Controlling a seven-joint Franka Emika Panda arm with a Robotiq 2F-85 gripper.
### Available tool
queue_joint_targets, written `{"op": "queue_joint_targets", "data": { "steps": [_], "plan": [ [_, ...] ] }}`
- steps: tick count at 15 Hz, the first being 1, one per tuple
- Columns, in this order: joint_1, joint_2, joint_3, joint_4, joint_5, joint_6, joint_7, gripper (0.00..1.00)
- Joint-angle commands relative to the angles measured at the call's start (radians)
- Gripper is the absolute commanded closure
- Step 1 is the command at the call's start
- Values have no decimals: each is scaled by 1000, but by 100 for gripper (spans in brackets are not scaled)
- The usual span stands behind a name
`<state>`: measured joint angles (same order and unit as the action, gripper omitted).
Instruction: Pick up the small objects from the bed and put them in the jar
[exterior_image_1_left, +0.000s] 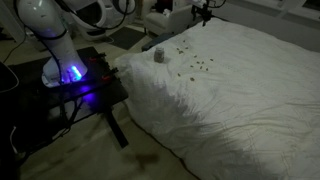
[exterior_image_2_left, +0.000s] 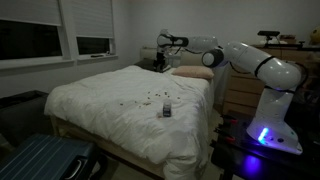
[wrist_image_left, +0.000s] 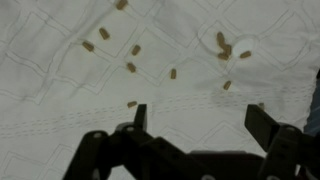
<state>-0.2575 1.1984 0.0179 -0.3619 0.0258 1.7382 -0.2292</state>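
While the bed (exterior_image_1_left: 250, 110) is filling most of both exterior views, its wrinkled white cover is carrying everything that matters. The arm (exterior_image_2_left: 245, 55) is reaching from its base on the black side table (exterior_image_1_left: 95, 85) out over the bed, toward the far edge.

The jar (exterior_image_1_left: 159, 55) is sitting upright on the cover near the bed edge on the robot's side. It isn't showing in the wrist view, and I can't tell what's inside.

The gripper (wrist_image_left: 200, 122) is hanging above the cover with its jaws standing wide apart, nothing between them and nothing held.

The small objects (wrist_image_left: 131, 67) are lying loose on the cover, spreading from near the jar toward the middle of the bed. The wrist view is showing about a dozen. None is sitting between the fingers (wrist_image_left: 140, 115); the nearest is lying just beside one fingertip.

My read: we're sitting at the pick step, with empty open jaws lining up over the scatter, and plenty of bits are waiting on the cover.

The next move is calling for a small sideways shift to centre one bit between the fingertips. After that it's calling for a straight descent to the cover, a close, a lift, and a carry back to the jar near the edge.

What I'm watching:
- The bits are tiny against those fingers.
- The cover is soft and wrinkled, so the fingers are likely pinching fabric or nudging the bit away.
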Motion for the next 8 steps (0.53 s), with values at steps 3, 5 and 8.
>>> {"op": "queue_joint_targets", "data": {
  "steps": [3,5,8],
  "plan": [
    [0,-6,-4,-16,4,60,0,0],
    [0,-5,-3,-16,4,63,-1,0],
    [0,-5,-3,-16,4,64,-1,0]
  ]
}}
